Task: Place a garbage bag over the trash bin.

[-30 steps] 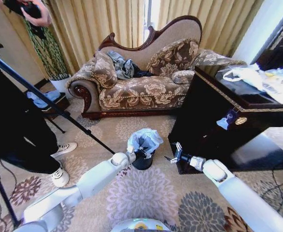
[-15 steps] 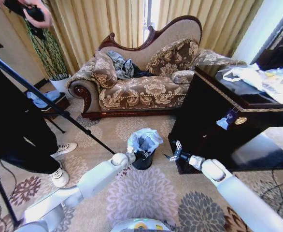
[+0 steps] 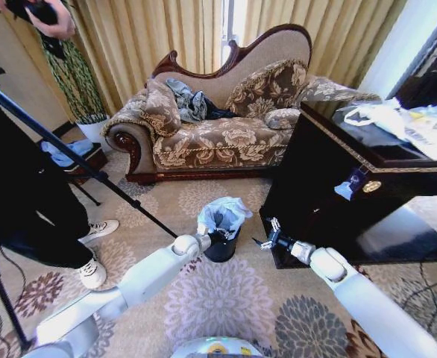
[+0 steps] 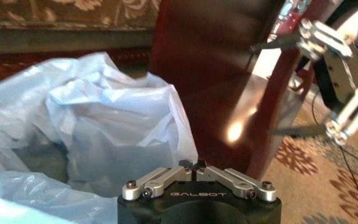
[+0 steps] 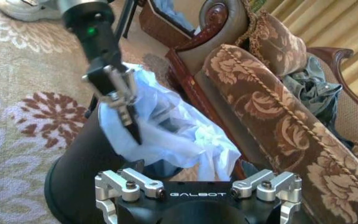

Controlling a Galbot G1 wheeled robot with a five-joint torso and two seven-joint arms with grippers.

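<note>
Pinching the garbage bag (image 3: 223, 214), seemingly, left tool (image 3: 212, 238) over trash bin (image 3: 220, 249).

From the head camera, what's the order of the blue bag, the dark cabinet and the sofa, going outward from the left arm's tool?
1. The garbage bag, right at the left tool, bunched over the trash bin.
2. The dark cabinet, off to the robot's right, past the right tool.
3. The sofa, farthest, against the curtains.

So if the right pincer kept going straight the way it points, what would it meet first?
Most likely the garbage bag bunched over the trash bin, just ahead of the open right pincer. The left pincer sits close to that line too; depth is unclear.
</note>
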